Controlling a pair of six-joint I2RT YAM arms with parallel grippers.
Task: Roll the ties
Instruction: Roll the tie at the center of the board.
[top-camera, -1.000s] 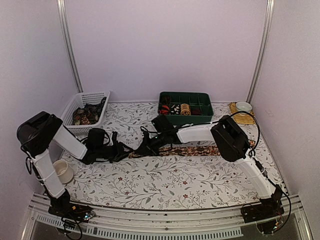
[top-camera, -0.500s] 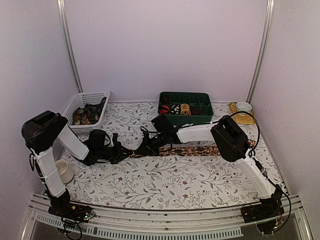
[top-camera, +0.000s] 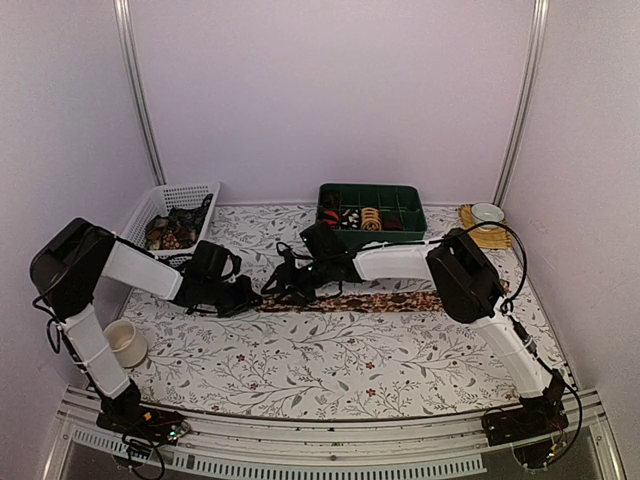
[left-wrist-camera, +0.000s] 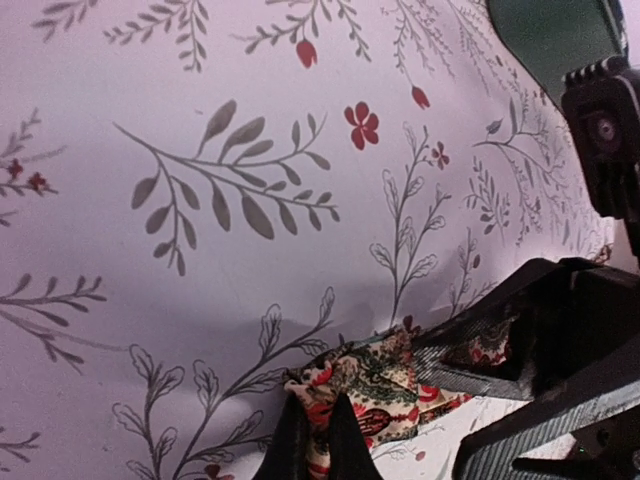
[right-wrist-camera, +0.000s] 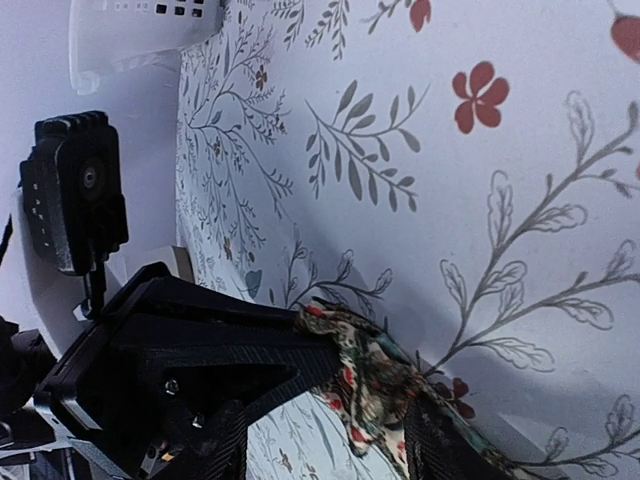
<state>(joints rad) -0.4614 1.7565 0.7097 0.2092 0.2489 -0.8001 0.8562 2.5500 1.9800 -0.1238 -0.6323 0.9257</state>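
Dark tie (top-camera: 392, 300) laid flat, left end effector (top-camera: 254, 293), right end effector (top-camera: 273, 287), both at its left end

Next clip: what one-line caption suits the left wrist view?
Left hand shut on the patterned end of a tie, floral table cover behind.

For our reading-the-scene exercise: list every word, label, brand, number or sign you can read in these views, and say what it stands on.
None readable in any view.
The tablecloth and the tie carry only printed patterns, no lettering.
The green tray and the white basket show no labels; the tray's contents are too small to tell.
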